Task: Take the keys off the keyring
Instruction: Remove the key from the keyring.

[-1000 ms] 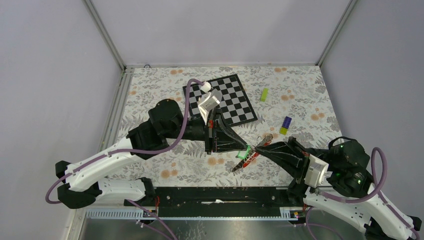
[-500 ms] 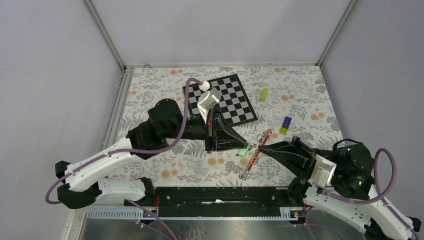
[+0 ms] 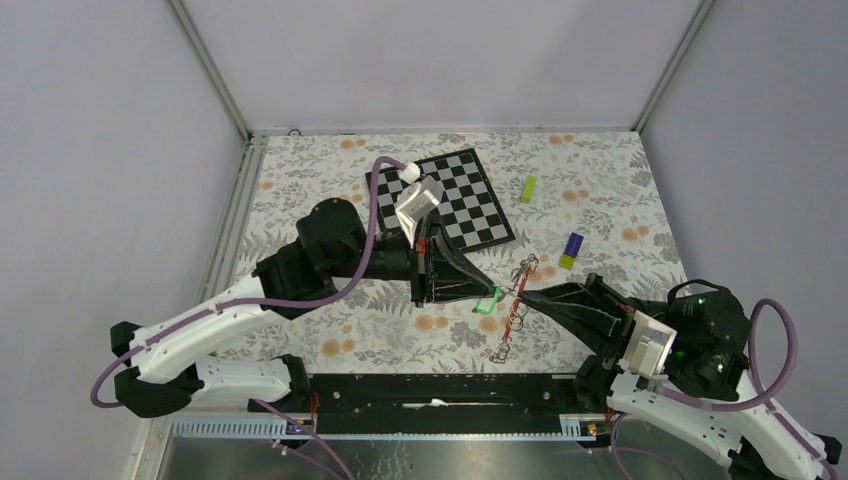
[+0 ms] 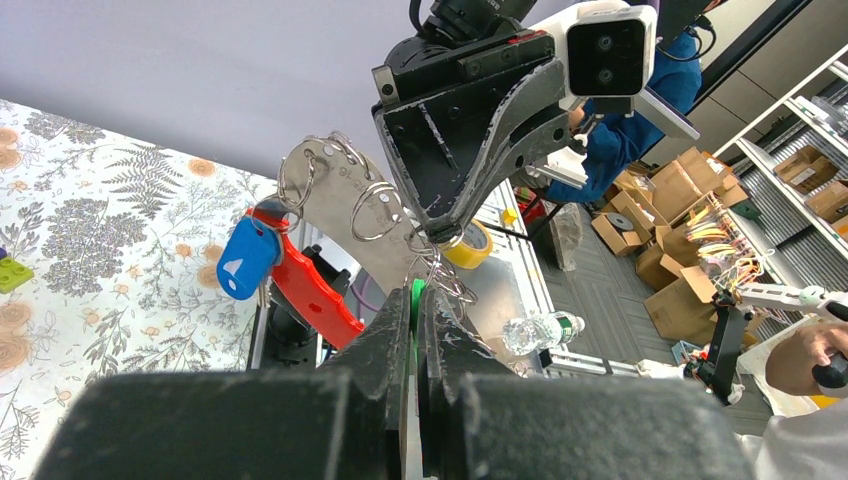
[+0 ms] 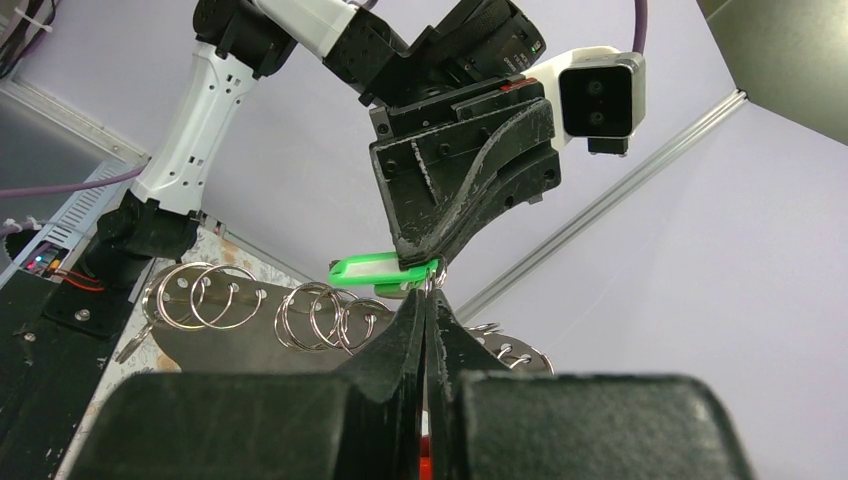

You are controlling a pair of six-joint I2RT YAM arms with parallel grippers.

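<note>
the left fingers (image 3: pixel 482 293) are pinched on the green-headed key (image 3: pixel 486 304) and the right fingers (image 3: pixel 526 294) are pinched on the keyring (image 3: pixel 512 312). so the ring is held up between them above the bench (image 3: pixel 330 190), i think to pull this key off, while the blue key (image 4: pixel 246 258) and red strap (image 4: pixel 312 292) dangle. the bench has a floral cover and a chessboard (image 3: pixel 450 205), inside plain grey walls.

No words, numbers, brands or signs can be read on anything here; any markings are too small or blurred.
</note>
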